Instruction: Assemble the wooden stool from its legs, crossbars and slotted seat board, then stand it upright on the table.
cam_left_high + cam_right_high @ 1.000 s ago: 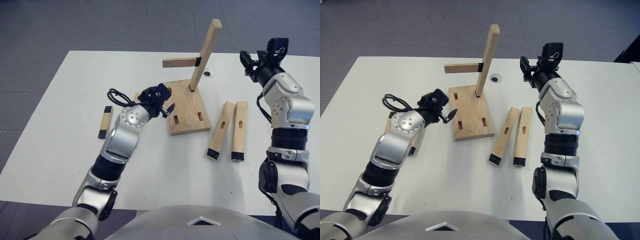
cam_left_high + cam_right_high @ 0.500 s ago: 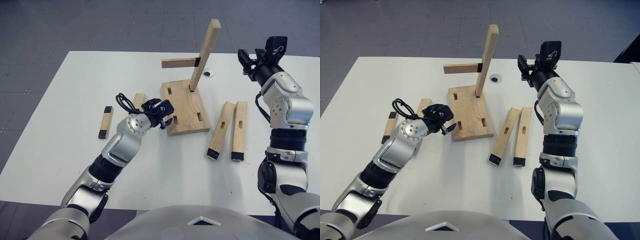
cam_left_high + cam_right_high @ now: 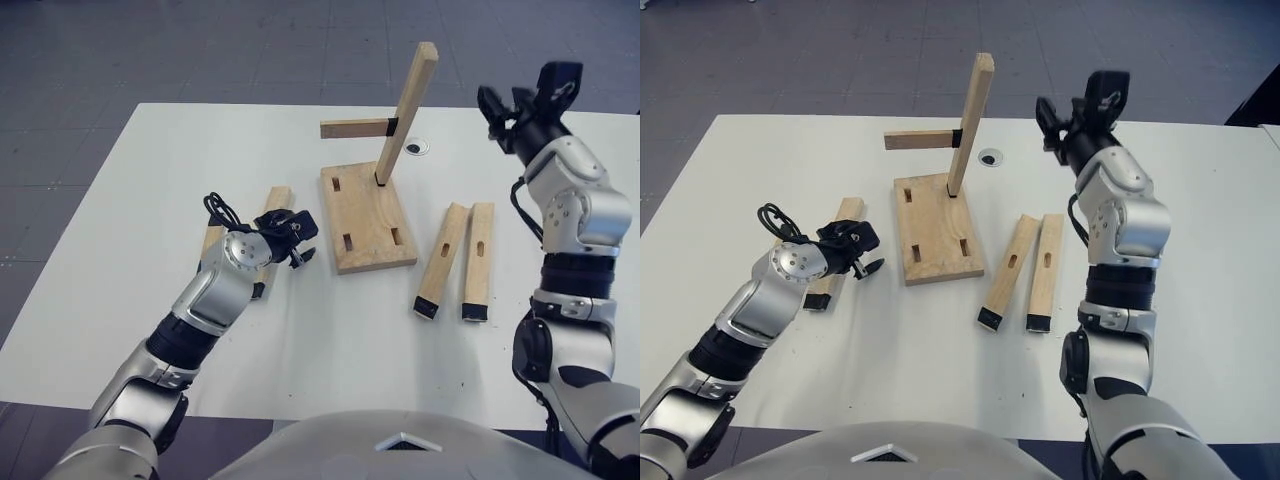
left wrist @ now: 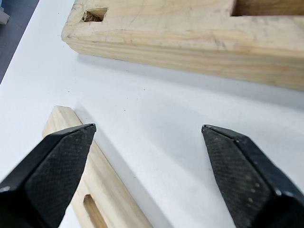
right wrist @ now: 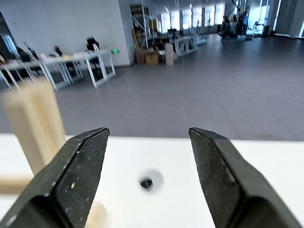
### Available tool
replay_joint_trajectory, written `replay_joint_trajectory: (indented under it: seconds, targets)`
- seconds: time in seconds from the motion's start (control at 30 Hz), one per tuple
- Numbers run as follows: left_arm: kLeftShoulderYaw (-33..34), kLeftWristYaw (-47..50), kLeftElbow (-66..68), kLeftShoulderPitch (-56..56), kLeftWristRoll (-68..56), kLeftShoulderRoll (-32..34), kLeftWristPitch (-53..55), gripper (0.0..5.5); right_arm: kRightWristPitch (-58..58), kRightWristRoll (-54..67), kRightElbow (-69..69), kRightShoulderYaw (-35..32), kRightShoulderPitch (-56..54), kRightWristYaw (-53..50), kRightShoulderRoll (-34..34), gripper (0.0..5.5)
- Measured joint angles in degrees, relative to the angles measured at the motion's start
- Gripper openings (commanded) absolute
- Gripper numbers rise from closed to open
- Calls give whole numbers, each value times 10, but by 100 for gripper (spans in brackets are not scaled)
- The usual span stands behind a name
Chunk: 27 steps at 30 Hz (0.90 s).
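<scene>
The slotted seat board lies flat mid-table. One leg stands upright in its far slot, and a crossbar sticks out to the left from that leg. Two slotted legs lie side by side right of the board. Left of the board lies another leg, with my left gripper open just above the table beside it. The left wrist view has the board's edge ahead and this leg under one finger. My right gripper is open, raised over the table's far right.
A round cable hole sits in the white table behind the upright leg. Bare tabletop stretches along the near edge and the far left. The floor drops away beyond the table's far edge.
My left gripper has drawn back to the left, from the seat board's near-left corner to beside the leg lying left of it. My right gripper has risen and tilted slightly.
</scene>
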Motion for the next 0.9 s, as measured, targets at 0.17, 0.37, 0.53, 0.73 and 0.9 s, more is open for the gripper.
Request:
replay_joint_trajectory:
  seconds: [0.17, 0.37, 0.53, 0.73, 0.9]
  targets:
    - [125, 96, -25, -19, -56, -99, -55, 415, -53, 43, 149, -37, -187, 15, 5, 311]
    - [252, 209, -76, -39, -130, -207, -169, 415, -143, 44, 375, -51, -287, 56, 15, 311]
    - [249, 231, -74, -39, -132, -228, -192, 415, -218, 24, 513, -45, -358, 81, 21, 311]
    - [208, 233, -73, -38, -122, -240, -200, 415, -285, -42, 606, -2, -368, 97, 47, 311]
    - [186, 234, -74, -28, -122, -250, -200, 415, -365, -67, 624, 0, -353, 96, 47, 311]
